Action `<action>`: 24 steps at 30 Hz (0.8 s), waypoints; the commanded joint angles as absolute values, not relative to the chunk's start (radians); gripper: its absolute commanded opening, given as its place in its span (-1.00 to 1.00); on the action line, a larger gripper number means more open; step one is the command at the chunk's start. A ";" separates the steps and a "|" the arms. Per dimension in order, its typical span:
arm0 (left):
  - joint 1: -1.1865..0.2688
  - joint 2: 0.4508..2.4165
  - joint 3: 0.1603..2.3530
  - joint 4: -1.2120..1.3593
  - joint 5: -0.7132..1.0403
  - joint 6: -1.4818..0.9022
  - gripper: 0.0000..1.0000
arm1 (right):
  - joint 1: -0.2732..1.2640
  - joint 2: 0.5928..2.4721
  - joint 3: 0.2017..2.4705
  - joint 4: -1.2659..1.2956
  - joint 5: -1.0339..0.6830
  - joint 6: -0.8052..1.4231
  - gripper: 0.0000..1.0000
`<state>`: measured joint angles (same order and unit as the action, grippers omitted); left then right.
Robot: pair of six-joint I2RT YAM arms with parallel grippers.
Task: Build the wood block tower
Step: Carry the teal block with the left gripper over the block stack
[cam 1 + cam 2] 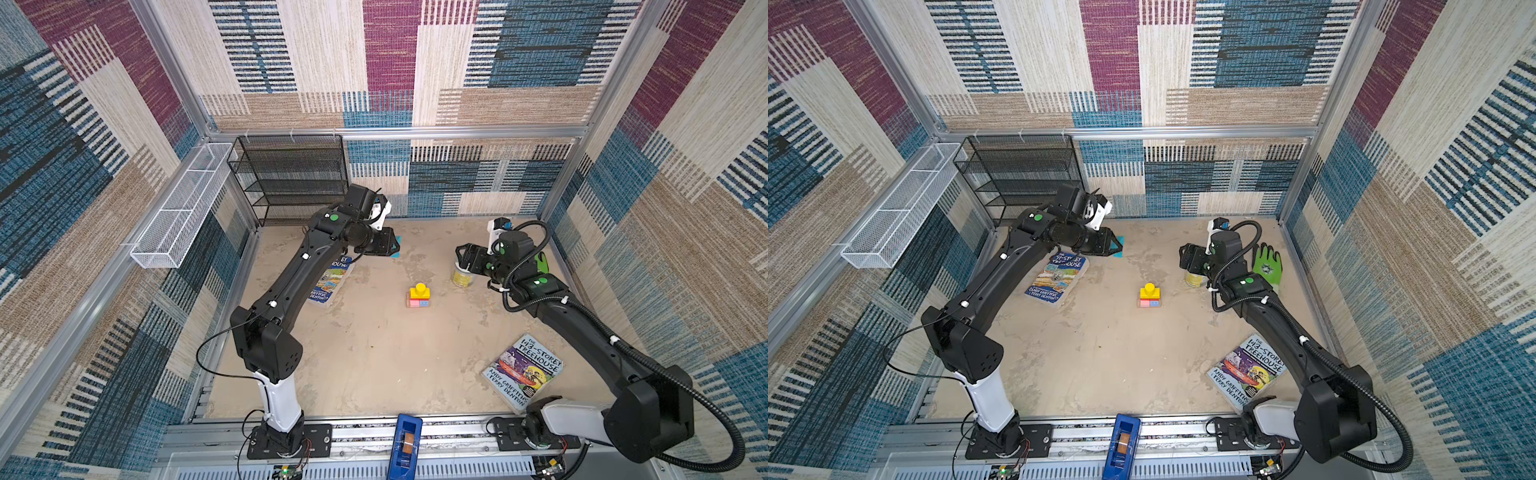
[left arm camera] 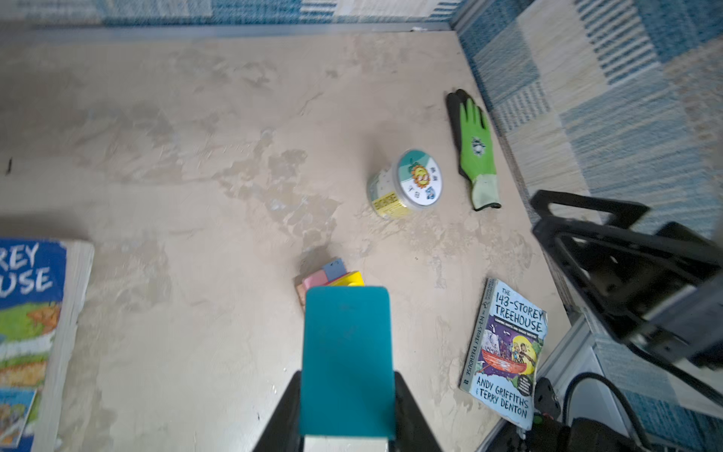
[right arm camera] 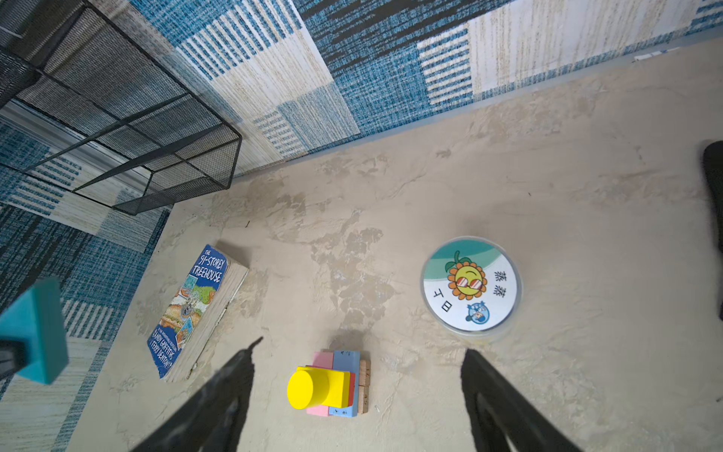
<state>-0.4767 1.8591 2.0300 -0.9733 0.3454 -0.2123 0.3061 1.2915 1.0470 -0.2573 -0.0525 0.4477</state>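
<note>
Left gripper is noted partly closed on the teal house-shaped block, which is clamped between the jaws and carried above the desk near the far wall, well apart from the tower. The tower is found mid-desk in both top views: plain wood slabs at the base, pink and light blue above them, red and yellow higher, and a yellow cylinder upright on top. Right gripper is seen wide open and empty, held above the desk beside the printed-lid jar. The teal block is judged light, stiff and smooth-painted, so some slip under a loose grip can be expected; it is best held across its two flat parallel sides, with the base left clear so that it can be set down flat (which faces are gripped now cannot be made out exactly). The cylinder's top is a small round seat, so the roof piece is judged to need centring and a level, gentle release. The stack is loose, nothing being fixed, and a sideways nudge is expected to shift or topple it. The two paperbacks and the green glove are noted as lying clear of the tower.
</note>
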 commanded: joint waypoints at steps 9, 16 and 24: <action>-0.556 2.072 2.303 -1.238 0.323 0.296 -1.00 | 0.281 1.308 1.069 -0.297 -0.081 0.436 0.68; -0.630 2.148 2.359 -1.296 0.229 0.432 -1.00 | 0.275 1.313 1.056 -0.303 -0.084 0.441 0.68; -0.689 2.230 2.434 -1.344 0.153 0.564 -1.00 | 0.268 1.304 1.045 -0.311 -0.084 0.437 0.68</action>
